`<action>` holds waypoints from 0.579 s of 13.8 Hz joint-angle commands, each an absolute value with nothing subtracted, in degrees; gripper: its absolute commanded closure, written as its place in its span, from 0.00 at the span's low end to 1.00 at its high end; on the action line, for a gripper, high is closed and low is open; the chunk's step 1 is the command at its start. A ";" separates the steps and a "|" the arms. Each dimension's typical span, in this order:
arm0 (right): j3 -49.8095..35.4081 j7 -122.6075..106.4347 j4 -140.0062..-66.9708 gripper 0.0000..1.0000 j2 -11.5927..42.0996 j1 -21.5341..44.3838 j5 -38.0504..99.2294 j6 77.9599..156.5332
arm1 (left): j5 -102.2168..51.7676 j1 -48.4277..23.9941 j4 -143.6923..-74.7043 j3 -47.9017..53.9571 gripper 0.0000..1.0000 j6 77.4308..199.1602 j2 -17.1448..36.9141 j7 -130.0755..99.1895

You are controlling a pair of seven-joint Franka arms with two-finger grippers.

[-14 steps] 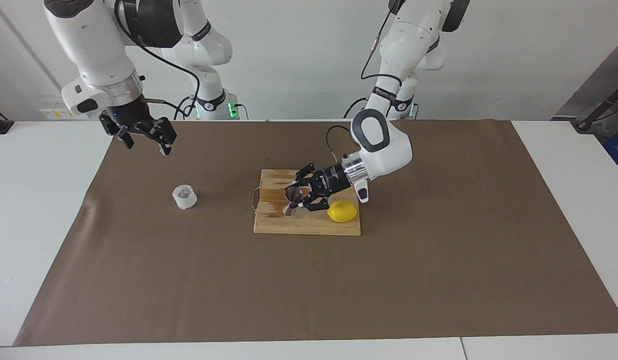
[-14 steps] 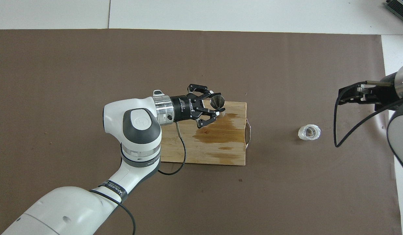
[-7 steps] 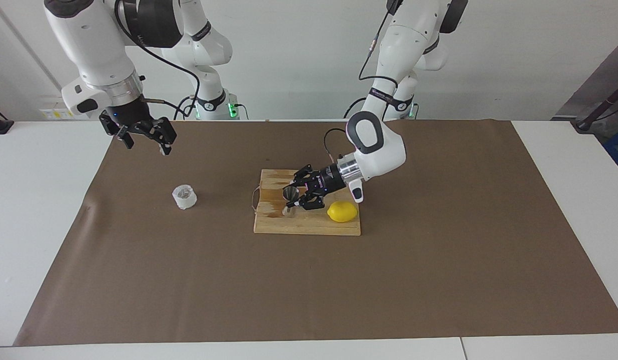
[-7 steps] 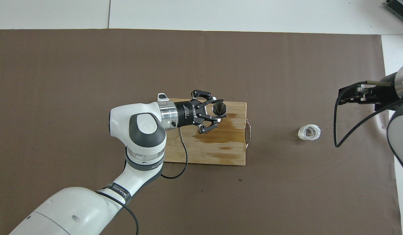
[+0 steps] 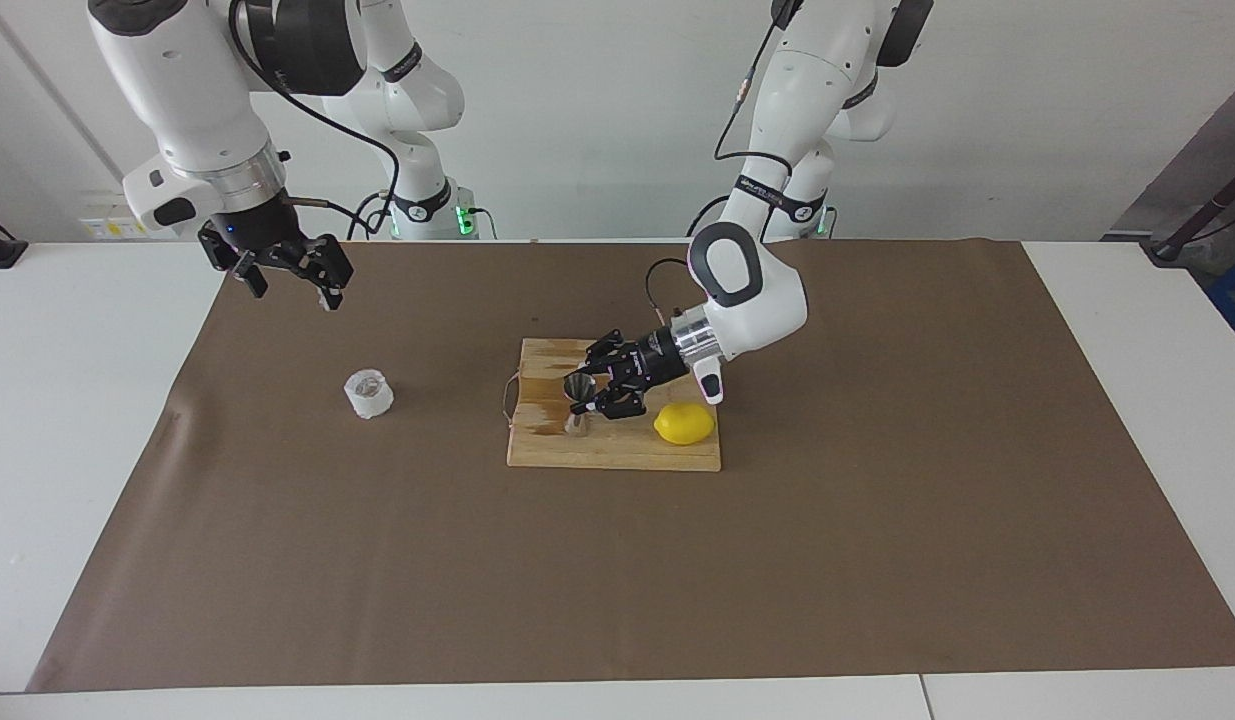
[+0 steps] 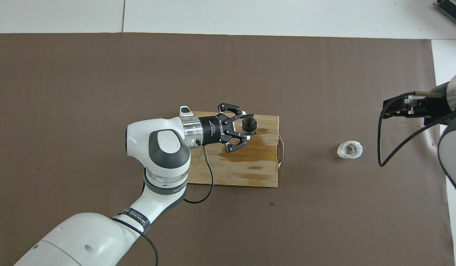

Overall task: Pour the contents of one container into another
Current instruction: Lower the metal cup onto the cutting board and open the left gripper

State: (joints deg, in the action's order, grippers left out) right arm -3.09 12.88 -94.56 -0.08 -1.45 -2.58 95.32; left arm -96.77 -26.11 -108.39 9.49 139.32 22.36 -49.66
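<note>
The cutting board [image 5: 617,445] is the marker here, and nearest the robots off it, toward the right arm's end of the table, the right gripper [image 5: 295,272] hangs in the air with its jaws spread wide and nothing between them, that arm waiting. A little farther out, on the brown mat [image 5: 877,520] beside the board's handle end, sits the white cup [image 5: 368,393], upright and untouched, well apart from the board. On the board itself the left gripper [image 5: 589,397] comes in from the side, jaws clamped on the waist of the steel jigger [image 5: 578,400], which stands upright with its mouth up and its foot at or just above the wood. The lemon [image 5: 684,423] lies on the board just beside that gripper, on the edge farther from the robots. A dark wet stain [image 6: 246,153] spreads over the wood. Judging progress: the jigger is in hand, but the cup has yet to be picked up, brought over and tipped, so the pour itself is all still ahead.
</note>
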 commanded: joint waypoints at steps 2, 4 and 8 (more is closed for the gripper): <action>-3.34 12.13 -95.10 0.00 -0.88 -2.11 -2.02 94.66 | -97.65 -27.33 -109.34 8.70 0.70 140.10 21.71 -47.55; -3.34 12.13 -95.10 0.00 -0.88 -2.11 -2.02 94.66 | -97.38 -27.86 -109.42 8.70 0.56 140.01 21.71 -46.85; -3.34 12.13 -95.10 0.00 -0.88 -2.11 -2.02 94.66 | -97.38 -28.04 -109.42 8.70 0.36 140.10 21.71 -44.48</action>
